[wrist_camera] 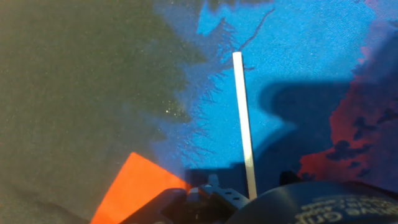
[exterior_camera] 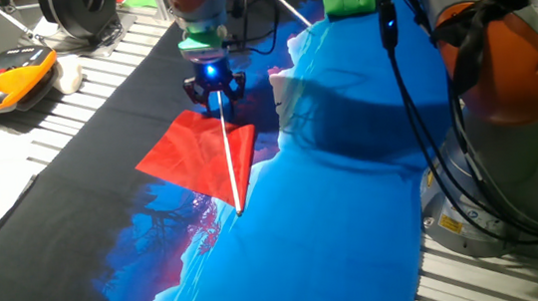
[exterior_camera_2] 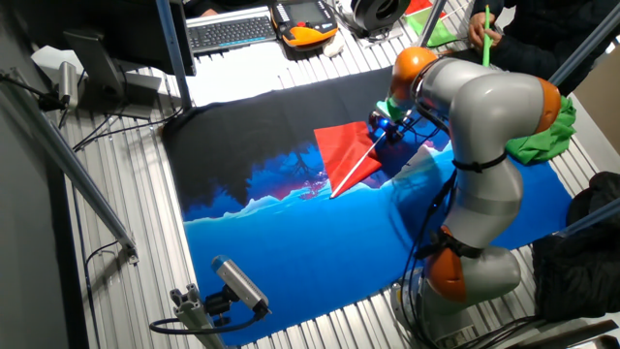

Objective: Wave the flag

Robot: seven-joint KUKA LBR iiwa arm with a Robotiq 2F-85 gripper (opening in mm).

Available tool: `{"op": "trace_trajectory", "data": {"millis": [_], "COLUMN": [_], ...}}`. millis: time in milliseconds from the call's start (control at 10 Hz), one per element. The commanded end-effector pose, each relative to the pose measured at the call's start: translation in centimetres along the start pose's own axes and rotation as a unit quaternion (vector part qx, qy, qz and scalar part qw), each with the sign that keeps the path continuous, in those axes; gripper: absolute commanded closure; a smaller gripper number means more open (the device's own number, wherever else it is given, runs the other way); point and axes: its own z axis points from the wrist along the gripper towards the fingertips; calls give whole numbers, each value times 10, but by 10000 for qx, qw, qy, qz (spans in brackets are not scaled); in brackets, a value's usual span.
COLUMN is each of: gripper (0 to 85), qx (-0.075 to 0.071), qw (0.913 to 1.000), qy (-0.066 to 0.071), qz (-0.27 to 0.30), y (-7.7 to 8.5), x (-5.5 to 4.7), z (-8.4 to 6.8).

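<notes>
1. The gripper (exterior_camera: pixel 214 94) sits low over the table at the upper end of the flag (exterior_camera: pixel 199 156); its jaws, part open, appear to be around the thin white stick (exterior_camera: pixel 232 164) near that end, though the gap between them is hidden behind the dark finger housing in every view.
2. In the hand view the stick (wrist_camera: pixel 244 124) rises from the bottom edge beside the gripper body and runs almost straight up the frame to a squared tip over blue print.
3. A blue light glows on the gripper body just above the fingers in one fixed view.
4. The flag's red cloth spreads flat to the left of the stick in that view, lying on the printed cloth (exterior_camera: pixel 354 192); an orange-red corner of it (wrist_camera: pixel 134 186) shows at lower left in the hand view.
5. The stick slants from the gripper down toward the near edge, its free end resting on the bright blue part of the print, by its pale edge.
6. In the other fixed view the flag (exterior_camera_2: pixel 341 155) lies near the middle of the printed cloth (exterior_camera_2: pixel 291 242), with the arm (exterior_camera_2: pixel 484 126) bent over it from the right.
7. A green cloth bundle (exterior_camera_2: pixel 542 136) lies behind the arm, at the cloth's far edge.
8. A keyboard (exterior_camera_2: pixel 231 32) and an orange-and-black handheld unit (exterior_camera_2: pixel 308 19) sit on the slatted table (exterior_camera_2: pixel 126 223), well apart from the flag.
</notes>
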Motion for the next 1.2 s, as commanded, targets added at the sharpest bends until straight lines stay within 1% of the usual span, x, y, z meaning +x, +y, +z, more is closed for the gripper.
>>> {"op": "trace_trajectory", "data": {"millis": [0,200,300,500,600,700,800,900,1000,1100], "gripper": [340,340,510,510,510,680,680,850,850,850], "qx": [21,43,28,28,-16,-17,-47,-54,-105,-126], "qw": [10000,9998,9997,9994,9994,9991,9989,9987,9985,9983], "qy": [-21,-54,-46,-43,12,6,19,28,83,118], "qz": [-46,-208,-246,-338,-359,-413,-459,-504,-532,-560], "y": [-1,-3,-3,-4,-4,-4,-4,-4,-5,-5], "x": [1,0,0,1,1,1,1,1,1,1], "z": [1,6,6,4,4,4,3,3,1,-1]}}
